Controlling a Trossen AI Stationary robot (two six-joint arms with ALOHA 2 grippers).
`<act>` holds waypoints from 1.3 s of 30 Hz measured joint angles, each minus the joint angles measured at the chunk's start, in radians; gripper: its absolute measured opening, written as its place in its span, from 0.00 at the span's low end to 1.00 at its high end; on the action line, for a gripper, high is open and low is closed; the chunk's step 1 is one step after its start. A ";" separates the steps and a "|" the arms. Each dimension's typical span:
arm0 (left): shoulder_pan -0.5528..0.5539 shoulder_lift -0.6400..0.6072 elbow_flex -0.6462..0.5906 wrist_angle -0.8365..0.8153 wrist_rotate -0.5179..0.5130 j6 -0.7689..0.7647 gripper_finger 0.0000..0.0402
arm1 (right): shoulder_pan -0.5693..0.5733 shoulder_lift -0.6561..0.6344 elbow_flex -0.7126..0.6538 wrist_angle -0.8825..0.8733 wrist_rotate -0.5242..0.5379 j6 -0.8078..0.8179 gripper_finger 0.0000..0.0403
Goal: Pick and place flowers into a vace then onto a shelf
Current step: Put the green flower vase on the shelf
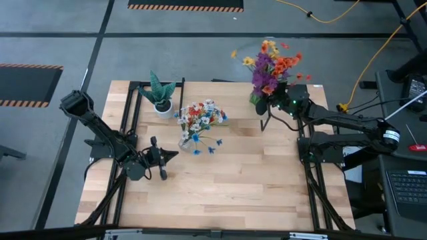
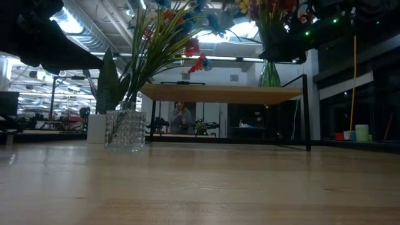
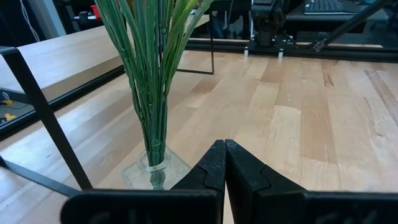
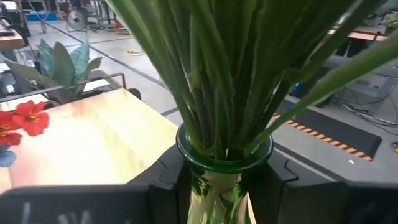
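Note:
A green glass vase [image 2: 270,74] full of purple, orange and yellow flowers [image 1: 270,67] is at the right end of the shelf [image 2: 219,94]. My right gripper [image 1: 267,105] is shut on it. Whether its base rests on the board, I cannot tell. A clear glass vase [image 1: 187,141] with small red, white and blue flowers [image 1: 200,119] stands on the tabletop in front of the shelf. My left gripper [image 3: 224,149] is shut and hovers over the table left of the clear vase [image 3: 155,168], pointing at it without touching. My right gripper holds the green vase by its neck [image 4: 214,186], just under the rim [image 4: 224,155]. The neck is pinched between the two fingers [image 4: 168,180], one on each side. The fingers come in level from the table's right. The vase is upright with the stems rising above the fingers.
A spiky green plant in a white pot [image 1: 160,101] stands at the shelf's left end. The shelf's thin black legs [image 2: 306,112] stand on the table. Bare tabletop [image 1: 233,180] stretches toward the near edge. A person [image 2: 180,117] is far off in the room behind.

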 joint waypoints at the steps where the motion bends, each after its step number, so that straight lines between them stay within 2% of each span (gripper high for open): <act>1: 0.000 0.000 0.000 0.000 0.000 0.000 0.00 | 0.000 0.000 0.000 0.001 -0.004 0.000 0.27; 10: 0.000 0.000 0.000 0.000 0.000 -0.001 0.00 | 0.000 0.000 0.000 -0.003 -0.015 0.000 0.27; 17: 0.000 0.000 0.000 0.000 0.000 -0.001 0.00 | 0.000 0.000 0.000 -0.022 -0.015 -0.004 0.37; 28: 0.000 0.000 0.000 0.000 0.000 -0.002 0.01 | 0.000 0.000 0.001 -0.030 -0.018 0.000 0.34; 34: 0.000 0.000 0.000 0.000 0.001 -0.003 0.01 | 0.000 0.000 0.002 -0.032 -0.017 -0.001 0.38; 39: 0.000 0.000 0.000 0.000 0.001 -0.003 0.00 | 0.000 0.000 0.002 -0.037 -0.017 -0.001 0.46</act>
